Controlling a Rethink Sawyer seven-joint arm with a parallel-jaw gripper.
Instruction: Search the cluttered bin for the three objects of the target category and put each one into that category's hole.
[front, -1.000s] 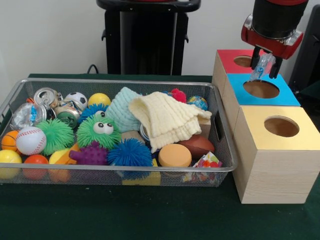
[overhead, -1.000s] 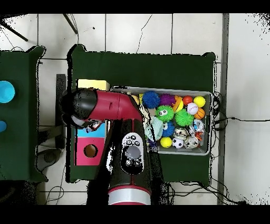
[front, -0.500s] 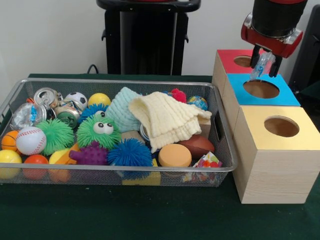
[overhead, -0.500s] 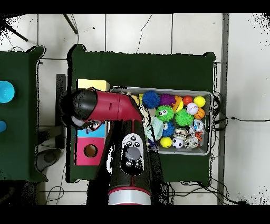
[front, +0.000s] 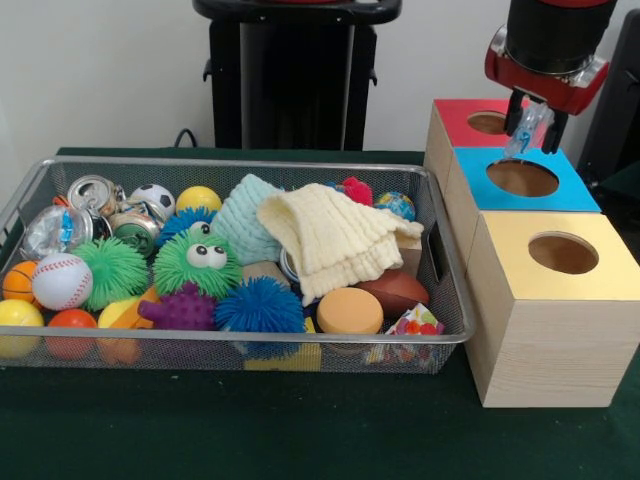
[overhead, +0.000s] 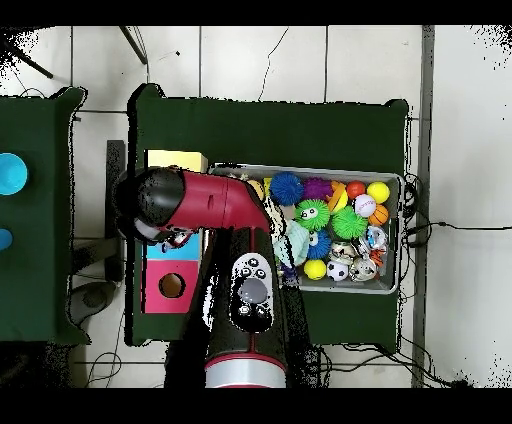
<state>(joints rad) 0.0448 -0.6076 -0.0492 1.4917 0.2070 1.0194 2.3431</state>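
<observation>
"Where was the gripper just then?"

"Up at the far right, hanging over the row of three boxes. It sat above the seam where the red-topped box met the blue-topped box, so the blue hole lay just below and a touch nearer us than the jaws."

"Holding anything?"

"Yes, the jaws were pinched on something small, pale and glinting, with a bit of blue on it. I'd guess a crushed can or a bit of crumpled plastic, but from where I stood I couldn't say which. It hung roughly upright between the fingers, its long axis pointing down at the box tops."

"And the rest of that sort?"

"If it was cans, two more lay in the wire bin, at its far left corner: a crushed can and another beside the soccer ball. Well apart from the gripper, the whole bin between them."

"The yellow-topped box?"

"Nearest us, untouched."
</observation>
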